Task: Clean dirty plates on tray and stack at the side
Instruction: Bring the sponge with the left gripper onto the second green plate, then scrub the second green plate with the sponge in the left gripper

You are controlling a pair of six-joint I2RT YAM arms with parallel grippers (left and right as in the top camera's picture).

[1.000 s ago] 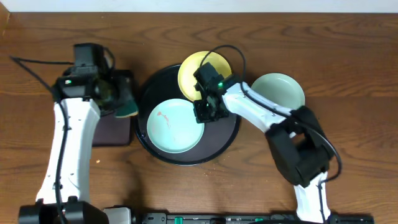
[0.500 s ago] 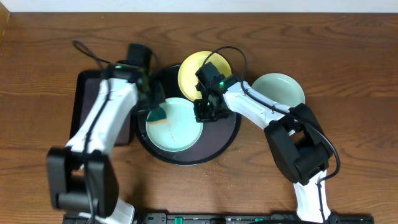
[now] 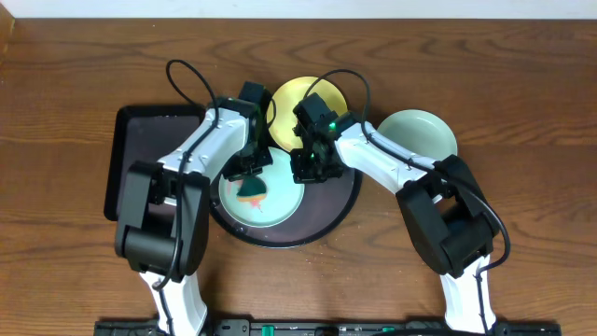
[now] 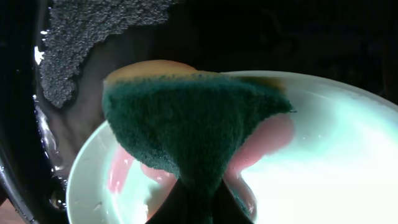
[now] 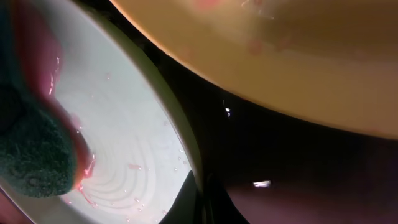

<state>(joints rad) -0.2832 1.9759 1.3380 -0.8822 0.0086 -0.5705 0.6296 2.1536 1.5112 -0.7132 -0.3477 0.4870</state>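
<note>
1. The left arm (image 3: 201, 149) and the right arm (image 3: 373, 161) have smooth white links and bulky black joints.
2. A thin black cable (image 3: 191, 79) loops over each wrist.
3. The left tool (image 3: 250, 175) and the right tool (image 3: 309, 174) are black.
4. A small green light (image 3: 329, 128) glows on the right wrist.

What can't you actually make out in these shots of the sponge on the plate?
Smears under the sponge: it covers that part of the mint plate in every view.
Whether the right fingers clamp the plate's rim: too small overhead, dark and cut off at the right wrist view's bottom edge.
The yellow plate, near side: hidden by both arms overhead, blurred at the right wrist.
</note>
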